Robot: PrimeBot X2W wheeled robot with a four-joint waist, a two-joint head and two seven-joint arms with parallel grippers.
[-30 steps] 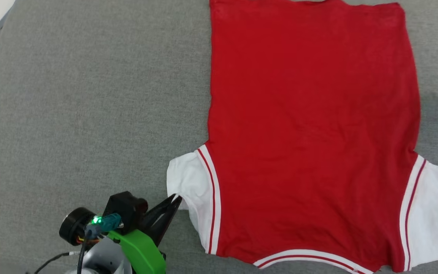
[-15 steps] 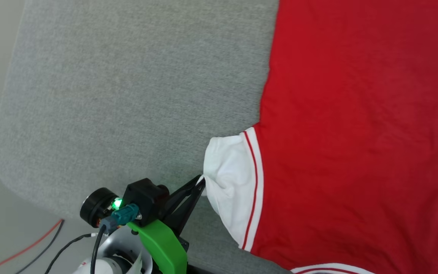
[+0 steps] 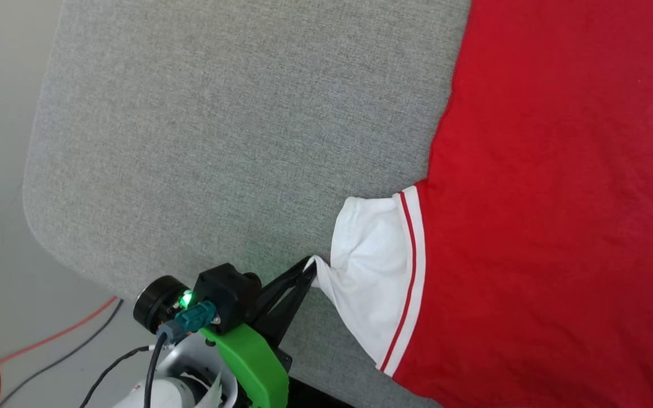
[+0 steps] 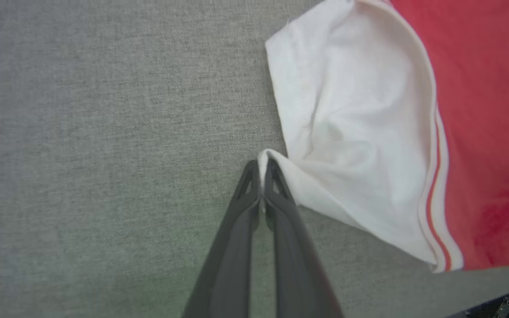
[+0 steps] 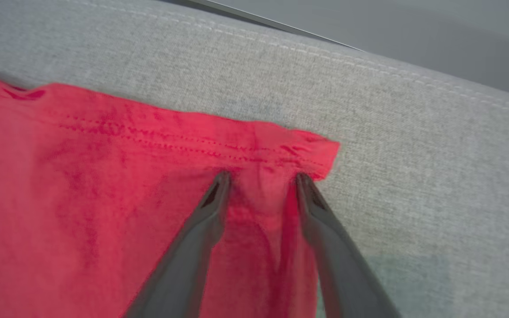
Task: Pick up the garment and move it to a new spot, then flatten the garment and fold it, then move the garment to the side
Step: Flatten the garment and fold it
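The garment (image 3: 559, 198) lies spread on the grey padded table (image 3: 219, 141), a red body with a white sleeve (image 3: 377, 266) toward me. My left gripper (image 3: 309, 265) is shut on that sleeve's corner and draws it into a point; in the left wrist view the left gripper (image 4: 261, 161) pinches the white cloth of the sleeve (image 4: 351, 132). In the right wrist view my right gripper (image 5: 261, 176) stands open, its fingertips pressed on the garment (image 5: 82, 198) just inside a hem corner, with a ridge of red cloth bunched between them.
The table's rounded corner (image 3: 37, 215) is at the left, with pale floor beyond it and red and black cables (image 3: 49, 340) lying there. The table's far stitched edge (image 5: 369, 57) runs just past the hem corner.
The head camera has swung, so the whole picture has shifted right and the table corner and floor have come into view. My left gripper stays shut on the sleeve corner, which is now pulled more taut.
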